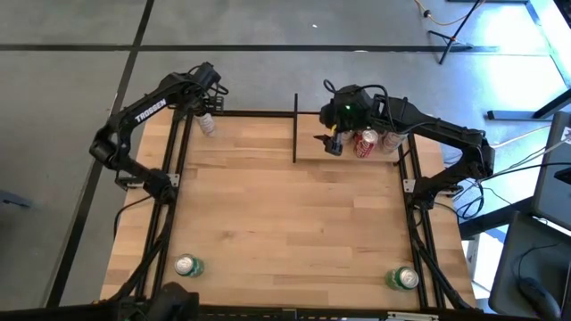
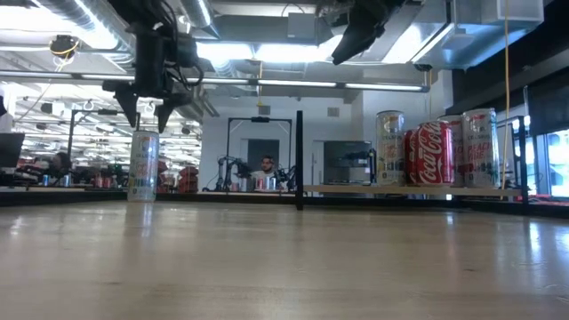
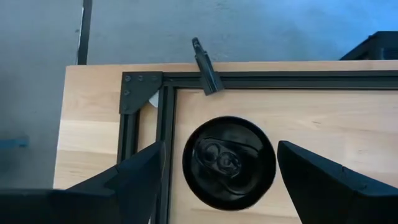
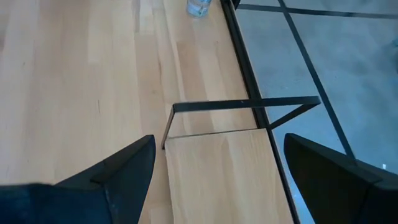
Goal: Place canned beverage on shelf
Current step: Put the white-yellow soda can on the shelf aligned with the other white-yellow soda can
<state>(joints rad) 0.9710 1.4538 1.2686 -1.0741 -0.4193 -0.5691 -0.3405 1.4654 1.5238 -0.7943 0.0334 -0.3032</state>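
Observation:
A slim white canned beverage (image 1: pixel 207 125) (image 2: pixel 142 165) stands upright on the table's far left corner. Its dark top (image 3: pixel 229 163) shows in the left wrist view. My left gripper (image 1: pixel 206 103) (image 2: pixel 147 108) (image 3: pixel 221 149) hangs open just above it, one finger off to each side, touching nothing. The shelf (image 1: pixel 310 148) (image 2: pixel 356 189) (image 4: pixel 224 180), a light board in black rods, sits at the far right. My right gripper (image 1: pixel 333 135) (image 2: pixel 352 43) (image 4: pixel 217 140) is open and empty above the shelf's left part.
Several cans stand on the shelf's right part: pale ones and red ones. Two green cans (image 1: pixel 187 265) (image 1: pixel 403 278) stand near the table's near edge. A black frame (image 3: pixel 163 118) borders the table.

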